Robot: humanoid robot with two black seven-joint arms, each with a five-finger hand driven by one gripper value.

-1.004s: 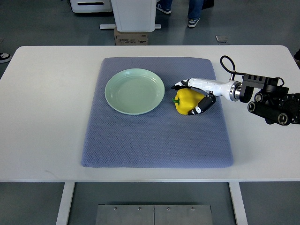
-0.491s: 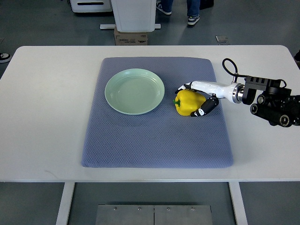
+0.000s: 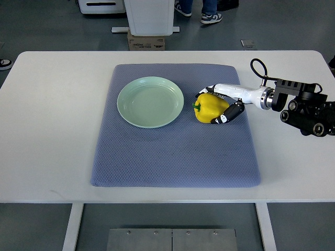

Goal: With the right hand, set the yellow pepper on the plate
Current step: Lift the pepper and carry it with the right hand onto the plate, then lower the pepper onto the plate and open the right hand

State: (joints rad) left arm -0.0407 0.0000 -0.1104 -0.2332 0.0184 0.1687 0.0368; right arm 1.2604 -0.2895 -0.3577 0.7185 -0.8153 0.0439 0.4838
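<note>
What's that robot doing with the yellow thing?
The robot's right hand is wrapped around a yellow pepper on the blue-grey mat. The pepper sits just to the right of a pale green plate, which is empty. The pepper is not on the plate yet. The left arm is out of sight.

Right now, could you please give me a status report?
Right hand shut on pepper. Pepper beside plate, on mat. Path clear.

Shoes (top edge), legs cut off.
</note>
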